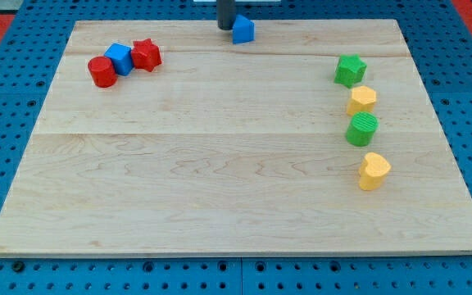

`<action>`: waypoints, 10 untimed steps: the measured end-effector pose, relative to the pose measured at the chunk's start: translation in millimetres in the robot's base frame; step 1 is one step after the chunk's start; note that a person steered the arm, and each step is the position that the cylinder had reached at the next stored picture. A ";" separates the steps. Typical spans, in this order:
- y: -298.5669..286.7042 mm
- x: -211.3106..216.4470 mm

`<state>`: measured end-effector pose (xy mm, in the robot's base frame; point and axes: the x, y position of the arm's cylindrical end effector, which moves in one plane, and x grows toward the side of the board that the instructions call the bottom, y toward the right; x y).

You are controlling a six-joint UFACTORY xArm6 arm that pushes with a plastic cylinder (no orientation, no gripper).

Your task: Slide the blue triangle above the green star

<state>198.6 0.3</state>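
Observation:
The blue triangle (243, 29) sits at the view's top edge of the wooden board (220, 164), near the middle. My tip (225, 26) is right beside it on its left, touching or nearly touching. The green star (350, 70) lies at the view's right, lower than and well to the right of the blue triangle.
Below the green star stand a yellow block (362, 100), a green cylinder (362, 129) and a yellow heart (374, 171) in a column. At the view's top left a red cylinder (102, 72), a blue cube (120, 59) and a red star (146, 55) cluster together.

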 end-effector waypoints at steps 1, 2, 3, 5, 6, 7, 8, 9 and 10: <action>42.7 -0.1; 48.9 5.2; 20.4 8.0; 40.7 25.9; 73.3 20.5; 108.8 20.4; 132.6 20.4; 136.0 20.3; 114.6 22.7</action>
<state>221.2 114.9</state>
